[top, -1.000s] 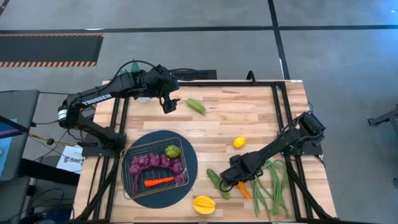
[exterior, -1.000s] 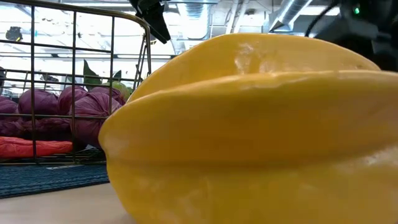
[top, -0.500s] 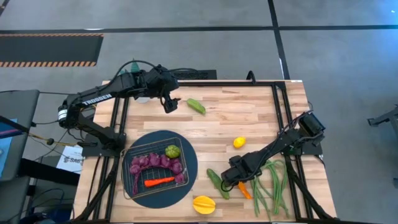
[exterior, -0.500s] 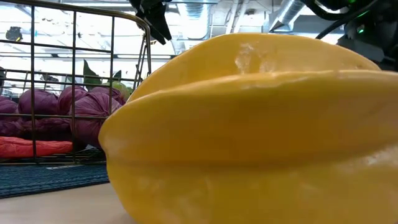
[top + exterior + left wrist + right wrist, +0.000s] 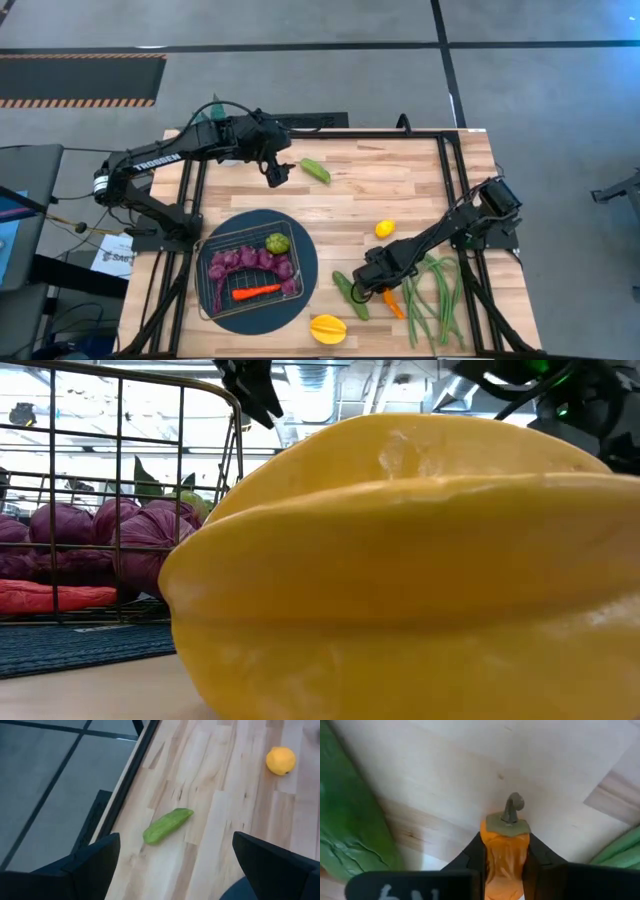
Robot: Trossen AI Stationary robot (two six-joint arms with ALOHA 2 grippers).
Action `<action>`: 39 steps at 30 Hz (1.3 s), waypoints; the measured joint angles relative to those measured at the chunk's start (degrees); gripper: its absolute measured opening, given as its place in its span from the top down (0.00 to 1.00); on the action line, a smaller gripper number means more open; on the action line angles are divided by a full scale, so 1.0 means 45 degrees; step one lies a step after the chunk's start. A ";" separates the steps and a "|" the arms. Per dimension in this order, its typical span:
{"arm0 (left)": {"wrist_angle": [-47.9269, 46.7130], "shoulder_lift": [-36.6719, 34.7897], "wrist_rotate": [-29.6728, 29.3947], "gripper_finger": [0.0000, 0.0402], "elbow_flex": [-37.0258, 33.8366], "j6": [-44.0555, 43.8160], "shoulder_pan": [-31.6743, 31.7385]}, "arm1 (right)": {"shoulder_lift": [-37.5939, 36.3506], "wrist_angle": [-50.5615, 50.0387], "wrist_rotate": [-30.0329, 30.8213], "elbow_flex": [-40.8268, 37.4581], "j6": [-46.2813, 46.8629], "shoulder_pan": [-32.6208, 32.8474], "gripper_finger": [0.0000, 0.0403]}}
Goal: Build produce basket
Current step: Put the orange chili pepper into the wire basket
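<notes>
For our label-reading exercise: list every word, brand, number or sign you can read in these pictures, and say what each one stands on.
"TROSSEN" in white letters along the left arm, in the high view.
White marks on the dark bar at the bottom of the right wrist view: cut off, unreadable.
Printed paper on the floor beside the table: too small to read.

R tool (image 5: 503, 851) clamped (L (image 5: 274, 172) open)

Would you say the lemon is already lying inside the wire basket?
No, in the high view the lemon lies on the bare wooden table, well apart from the basket on its dark mat.
</notes>
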 joint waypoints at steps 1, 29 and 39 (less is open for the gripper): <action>0.0000 0.0000 0.0004 0.08 0.0000 -0.0015 -0.0012 | -0.0030 0.0002 0.0006 -0.0005 -0.0212 -0.0089 0.81; 0.0794 -0.2930 0.9025 0.08 0.4298 0.2484 -0.0674 | -0.5671 -0.0862 0.4895 0.5207 -1.4435 -0.6490 0.82; 0.0614 -0.4085 0.2533 0.08 0.4299 0.1624 -0.0253 | -0.2870 0.1640 -0.0266 0.5183 -1.5792 -0.7112 0.82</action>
